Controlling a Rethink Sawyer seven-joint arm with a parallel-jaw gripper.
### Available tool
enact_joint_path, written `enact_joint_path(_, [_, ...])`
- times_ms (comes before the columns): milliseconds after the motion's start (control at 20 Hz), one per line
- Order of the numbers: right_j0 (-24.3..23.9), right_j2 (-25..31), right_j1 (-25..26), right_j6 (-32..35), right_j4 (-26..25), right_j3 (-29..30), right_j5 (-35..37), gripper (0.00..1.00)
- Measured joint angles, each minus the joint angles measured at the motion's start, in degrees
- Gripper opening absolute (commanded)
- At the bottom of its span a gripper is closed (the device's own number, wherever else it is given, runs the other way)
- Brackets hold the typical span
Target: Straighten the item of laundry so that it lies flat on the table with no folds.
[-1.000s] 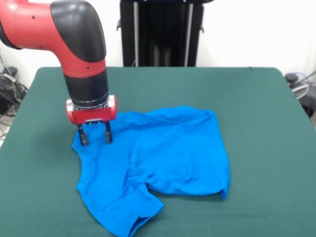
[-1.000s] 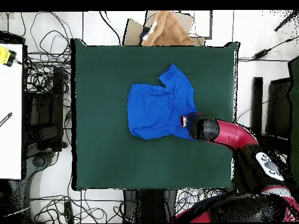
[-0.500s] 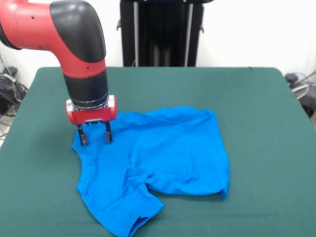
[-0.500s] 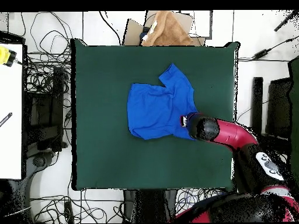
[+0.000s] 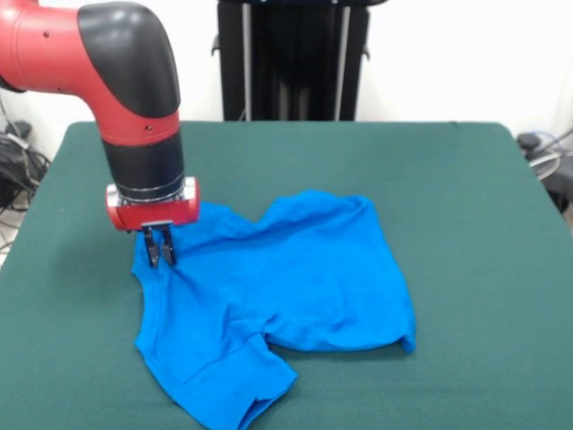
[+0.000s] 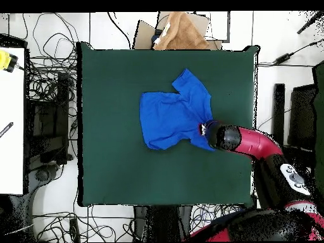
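The item of laundry [image 5: 286, 287] is a bright blue T-shirt lying rumpled on the green table [image 5: 466, 197], plain side up, with creases running through it and a sleeve folded toward the front edge. In the overhead view the item of laundry [image 6: 174, 114] lies near the middle of the table [image 6: 107, 158]. My gripper [image 5: 159, 253] is shut on the shirt's left edge near the collar, and the cloth is drawn taut toward it. From above the gripper [image 6: 203, 130] sits at the shirt's lower right corner.
A black stand [image 5: 291, 58] rises behind the table. Brown cloth on cardboard [image 6: 180, 31] lies beyond the table's top edge, cables [image 6: 47, 114] cover the floor at the left, and a white bench [image 6: 11, 120] stands at the far left.
The fingers have closed on the shirt's edge. The gripper has shifted slightly left in the front view, pulling the cloth so its far edge dips and the body shifts with it.
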Motion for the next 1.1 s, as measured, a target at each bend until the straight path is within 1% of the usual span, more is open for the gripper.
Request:
enact_joint_path(250, [0.0, 0.6, 0.2, 0.0, -0.5, -1.3, 2.9, 0.0])
enact_joint_path(550, [0.0, 1.5, 1.0, 0.0, -0.5, -3.8, 8.0, 0.0])
enact_joint_path(1100, [-0.8, 4.4, 3.4, 0.0, -0.6, -10.1, 20.0, 0.0])
